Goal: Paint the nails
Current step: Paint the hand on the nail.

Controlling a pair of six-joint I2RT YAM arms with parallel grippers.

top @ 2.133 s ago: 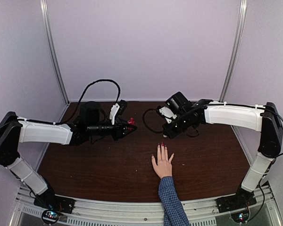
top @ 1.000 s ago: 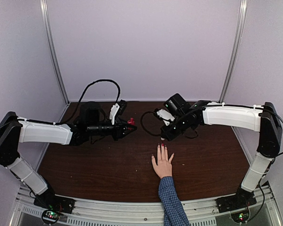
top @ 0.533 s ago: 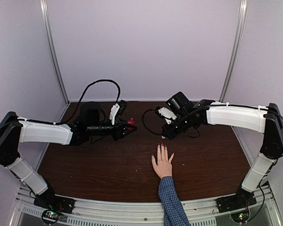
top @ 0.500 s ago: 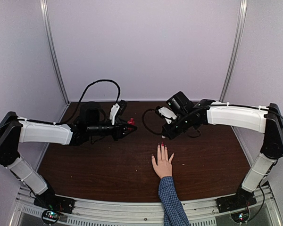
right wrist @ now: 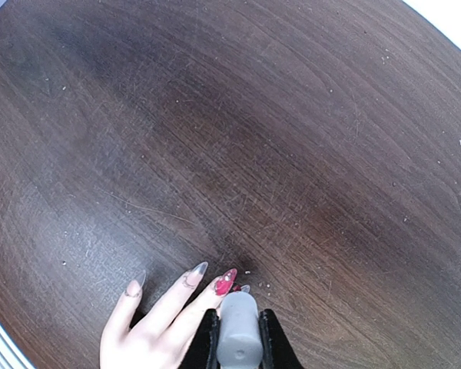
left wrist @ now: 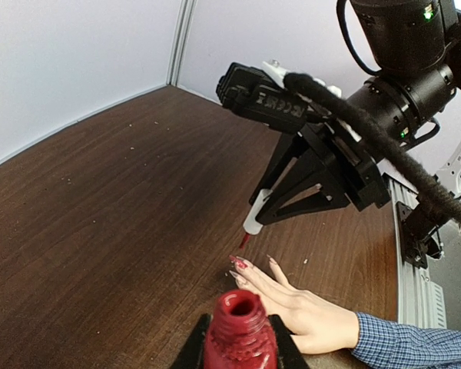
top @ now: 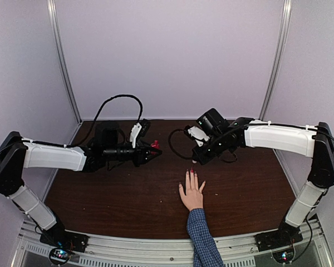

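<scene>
A light-skinned hand [top: 192,193] with a blue checked sleeve lies flat on the brown table. Its middle nail [right wrist: 226,281] is painted red, and the nails beside it [right wrist: 196,270] look bare. My right gripper [top: 196,161] is shut on the white brush cap [right wrist: 239,334]. The red brush tip [left wrist: 243,241] hangs just above the fingertips. My left gripper [top: 155,150] is shut on the open red polish bottle [left wrist: 238,334] and holds it upright, left of the hand.
Black cables [top: 120,99] loop over the left arm near the back wall. Small specks [right wrist: 257,286] lie on the table [top: 117,189] by the fingertips. Grey walls and metal posts [top: 64,61] surround the table.
My right gripper with the brush has shifted slightly right and down over the fingertips. The left arm and the hand have stayed still.
</scene>
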